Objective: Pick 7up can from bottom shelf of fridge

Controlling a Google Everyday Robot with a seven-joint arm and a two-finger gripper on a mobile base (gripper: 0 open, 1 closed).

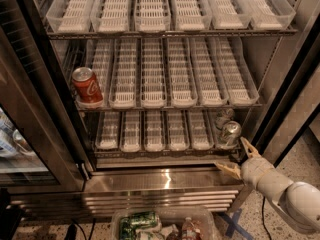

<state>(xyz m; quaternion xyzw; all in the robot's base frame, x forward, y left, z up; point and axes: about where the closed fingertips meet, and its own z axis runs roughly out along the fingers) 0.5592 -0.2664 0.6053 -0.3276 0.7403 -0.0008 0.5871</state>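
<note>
The 7up can stands at the right end of the bottom shelf of the fridge, with its silver top showing. My gripper is at the lower right, just below and in front of the can. Its two tan fingers are spread apart, one pointing up toward the can and one pointing left over the steel base. The gripper holds nothing and does not touch the can.
A red Coca-Cola can stands at the left end of the middle shelf. The open glass door is at the left. A clear bin of cans and bottles sits on the floor below the steel base.
</note>
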